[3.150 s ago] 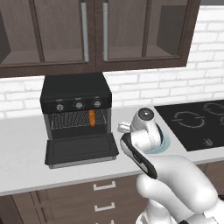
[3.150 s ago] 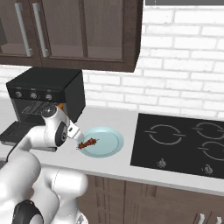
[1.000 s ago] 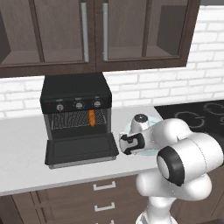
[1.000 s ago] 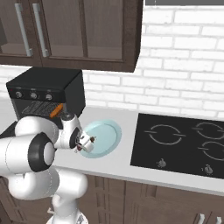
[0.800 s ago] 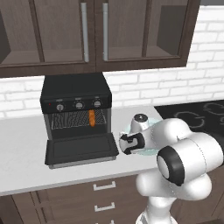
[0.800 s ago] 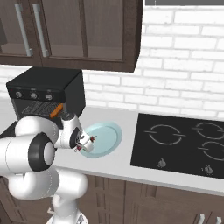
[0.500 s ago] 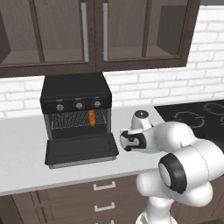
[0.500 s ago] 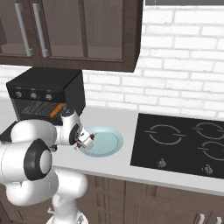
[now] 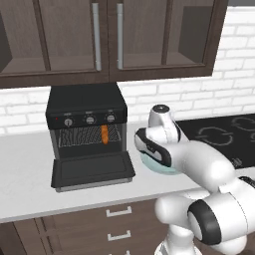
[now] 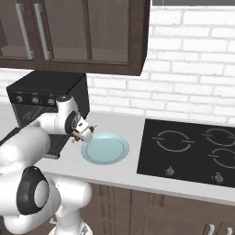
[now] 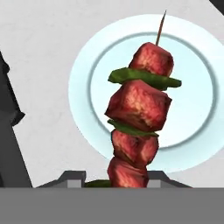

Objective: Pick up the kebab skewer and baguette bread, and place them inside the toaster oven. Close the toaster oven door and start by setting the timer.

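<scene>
We see a white brick wall [image 10: 193, 87] behind a pale grey counter [image 9: 25, 164], dark wooden cupboards [image 9: 107, 37] above, drawers [image 9: 119, 224] below, a black hob [image 10: 193, 151].

The kebab skewer [image 11: 139, 120] stands up the middle of the hand view: four reddish-brown meat chunks with green slices between, a thin bare tip at the top. In the right base view it is a small dark speck [image 10: 91, 129] at centre left. The baguette bread [image 9: 104, 134], an orange loaf, lies on the rack inside the black toaster oven [image 9: 85, 113], left of centre. The toaster oven door [image 9: 93, 170] hangs open, folded down flat.
</scene>
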### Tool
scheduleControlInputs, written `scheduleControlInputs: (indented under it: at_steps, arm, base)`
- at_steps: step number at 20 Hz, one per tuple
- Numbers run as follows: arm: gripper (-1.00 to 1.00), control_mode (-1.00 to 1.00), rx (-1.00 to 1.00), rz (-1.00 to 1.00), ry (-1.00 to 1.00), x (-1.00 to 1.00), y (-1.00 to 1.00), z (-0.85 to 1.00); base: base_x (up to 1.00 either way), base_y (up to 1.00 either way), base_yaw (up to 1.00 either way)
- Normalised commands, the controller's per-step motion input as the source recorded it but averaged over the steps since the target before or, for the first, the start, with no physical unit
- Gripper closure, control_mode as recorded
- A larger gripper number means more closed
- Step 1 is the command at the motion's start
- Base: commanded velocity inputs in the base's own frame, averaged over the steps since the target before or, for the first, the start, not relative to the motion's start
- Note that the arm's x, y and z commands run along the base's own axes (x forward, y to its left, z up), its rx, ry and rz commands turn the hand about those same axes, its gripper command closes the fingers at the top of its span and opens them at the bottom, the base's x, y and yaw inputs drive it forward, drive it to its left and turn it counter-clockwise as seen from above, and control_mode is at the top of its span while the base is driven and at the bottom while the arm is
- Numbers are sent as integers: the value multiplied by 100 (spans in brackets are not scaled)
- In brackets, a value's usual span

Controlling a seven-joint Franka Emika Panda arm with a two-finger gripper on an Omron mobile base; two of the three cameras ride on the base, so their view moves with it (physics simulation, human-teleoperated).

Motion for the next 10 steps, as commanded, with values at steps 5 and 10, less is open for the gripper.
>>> scheduleControlInputs:
  at_steps: [5,10]
  arm:
    - [100,-100,-1,0,6,-17,73,56]
    - [100,-100,-3,1,1,-22,87,42]
  base:
    - [0,0,0]
    - [0,0,0]
